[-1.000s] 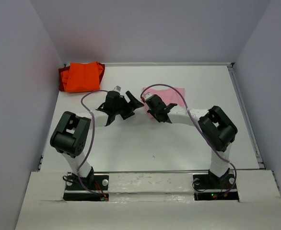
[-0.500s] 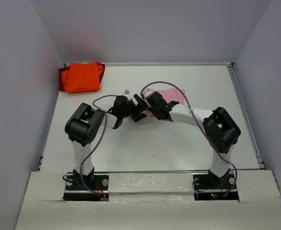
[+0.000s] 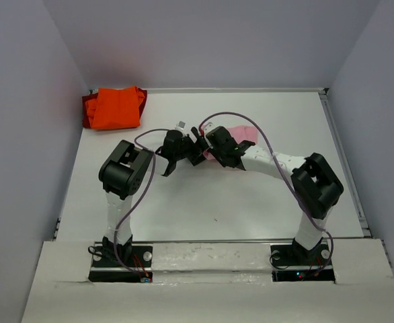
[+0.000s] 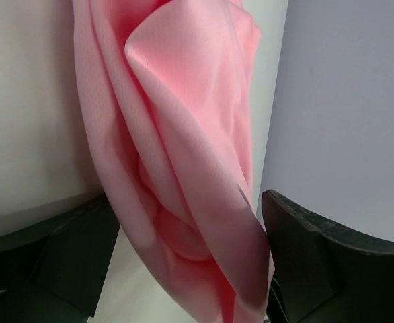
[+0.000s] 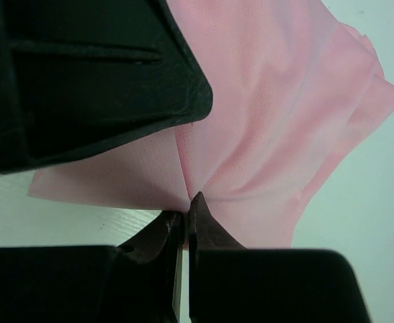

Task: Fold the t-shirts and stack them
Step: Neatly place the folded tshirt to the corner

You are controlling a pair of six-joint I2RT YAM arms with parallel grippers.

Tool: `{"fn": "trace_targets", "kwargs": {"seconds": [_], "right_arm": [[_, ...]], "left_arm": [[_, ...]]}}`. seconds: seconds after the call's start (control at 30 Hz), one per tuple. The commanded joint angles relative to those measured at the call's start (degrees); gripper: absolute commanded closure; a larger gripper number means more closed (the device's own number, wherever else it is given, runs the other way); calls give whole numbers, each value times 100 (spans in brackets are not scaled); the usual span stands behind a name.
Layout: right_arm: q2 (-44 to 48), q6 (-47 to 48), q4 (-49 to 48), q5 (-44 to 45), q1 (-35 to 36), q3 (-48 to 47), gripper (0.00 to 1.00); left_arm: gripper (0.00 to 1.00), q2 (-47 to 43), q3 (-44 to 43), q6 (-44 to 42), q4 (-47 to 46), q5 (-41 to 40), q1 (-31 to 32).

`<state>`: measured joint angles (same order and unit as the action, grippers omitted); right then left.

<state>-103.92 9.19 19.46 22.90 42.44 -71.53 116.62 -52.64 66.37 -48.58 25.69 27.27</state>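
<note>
Two arms met at the pink t-shirt (image 5: 271, 101). The right end effector (image 5: 183, 214) was clenched, pinching a pucker of the pink cloth at its tips. The left end effector (image 4: 190, 235) was released, jaws wide, with a bunched fold of that shirt between its fingers (image 4: 83, 249). The orange t-shirts (image 3: 115, 108) lay piled well off to its left on the surface (image 3: 251, 202).

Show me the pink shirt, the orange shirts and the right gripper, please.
pink shirt (image 5: 271, 114): right wrist view, on its smooth middle.
orange shirts (image 3: 116, 108): top view, on the top of the pile in the far left corner.
right gripper (image 5: 186, 214): right wrist view, between its fingertips, which pinch the pink cloth.
</note>
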Motion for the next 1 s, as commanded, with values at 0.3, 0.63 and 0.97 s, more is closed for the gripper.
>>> {"fn": "trace_targets", "kwargs": {"seconds": [0.3, 0.63, 0.97], "right_arm": [[355, -180, 14, -31, 2, -46, 100], [951, -1602, 637, -452, 2, 542, 43], [2735, -2738, 182, -1471, 397, 1956, 38]], "left_arm": [[100, 502, -597, -212, 348, -153, 24], [100, 573, -2000, -1300, 2130, -38, -274], [100, 1880, -6053, -3849, 6525, -582, -1152]]}}
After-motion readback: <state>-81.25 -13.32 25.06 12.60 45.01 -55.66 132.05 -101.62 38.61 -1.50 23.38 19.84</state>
